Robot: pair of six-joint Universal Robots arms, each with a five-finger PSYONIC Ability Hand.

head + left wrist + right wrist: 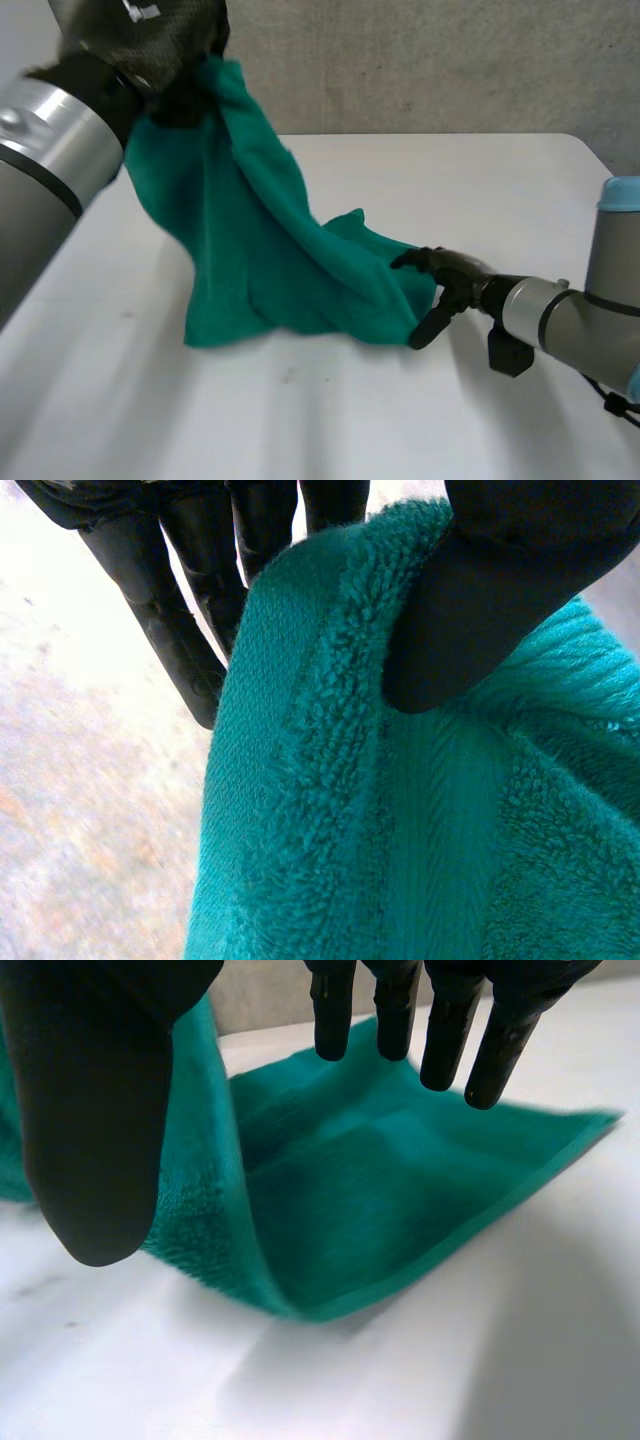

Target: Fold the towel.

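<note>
Towel (262, 250) hangs from left hand (150, 45) (corner pinched) — raised.

The left robot hand (140, 45) is raised high on the left arm (40, 160), its thumb (490, 600) and fingers (170, 610) pinching a towel (250, 240). The right robot hand (452, 282) reaches in low from the right arm (560, 315), with fingers (440, 1030) straight and the thumb (95, 1110) held apart.

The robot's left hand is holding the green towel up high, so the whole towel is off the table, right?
Not quite. The left hand does pinch the towel up high, but the towel's lower end lies on the table, next to the open right hand. The head view shows it.
</note>
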